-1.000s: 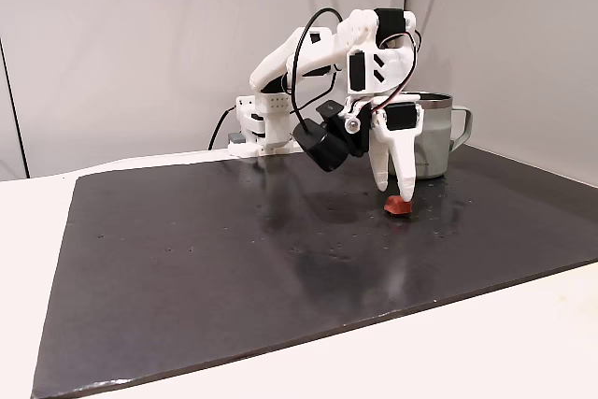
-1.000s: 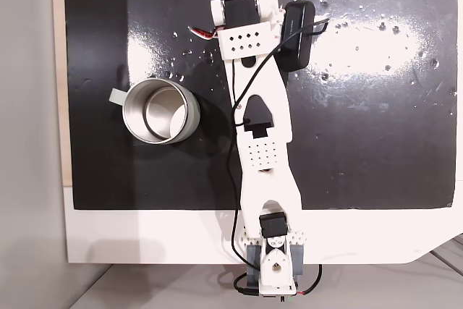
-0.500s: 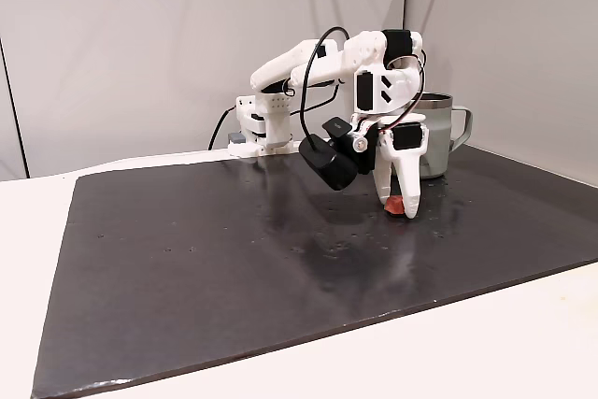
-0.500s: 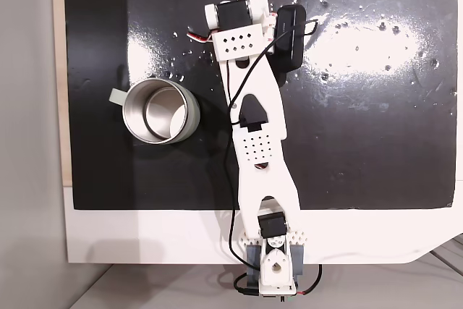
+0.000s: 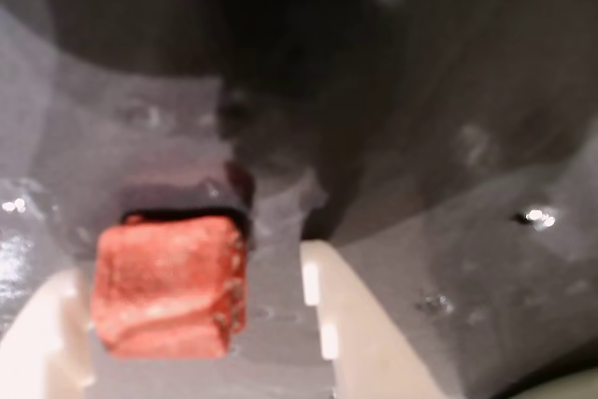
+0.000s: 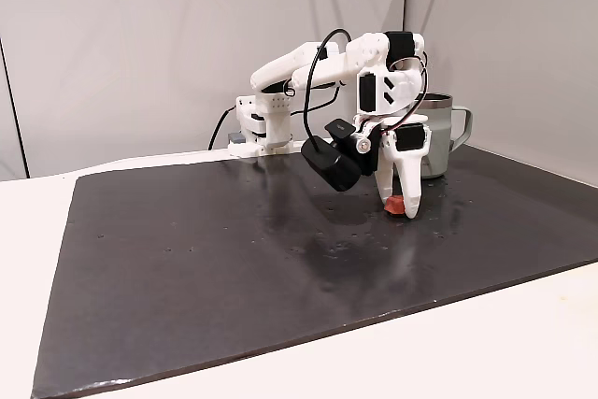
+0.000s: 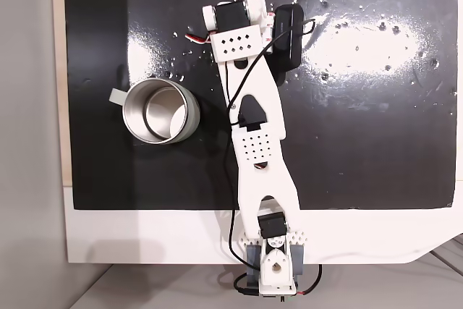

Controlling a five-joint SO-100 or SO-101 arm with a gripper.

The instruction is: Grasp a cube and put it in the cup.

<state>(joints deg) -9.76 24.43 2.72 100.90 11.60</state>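
Red-orange and rough-surfaced, the cube [image 5: 168,285] sits on the dark tabletop [image 6: 234,259] between the two white fingers of the tool [image 5: 187,324]. In the wrist view the left finger [image 5: 42,343] lies against the cube's left face, while a strip of bare tabletop separates its right face from the right finger [image 5: 350,324]. The jaws are therefore apart and bracket the cube without clamping it.

Handling assessment: the cube is small against the tool and probably light. It looks stiff rather than soft, with a matte, slightly pitted skin that should offer fair friction. Its rounded edges argue for a hold on the two flat side faces, at mid-height, so it does not roll out as the fingers come together.

In a fixed view from the side, the tool [image 6: 400,205] stands near-vertical with its tips at the tabletop, and the cube [image 6: 396,204] shows as a red spot at the fingertips. The cup [image 6: 437,142], a steel-rimmed mug, stands just beyond, toward the far right. That view does not resolve the finger-to-cube gap.

In a fixed view from above, the cup [image 7: 154,113] is seen open, upright and empty, to the left of the arm [image 7: 253,121].
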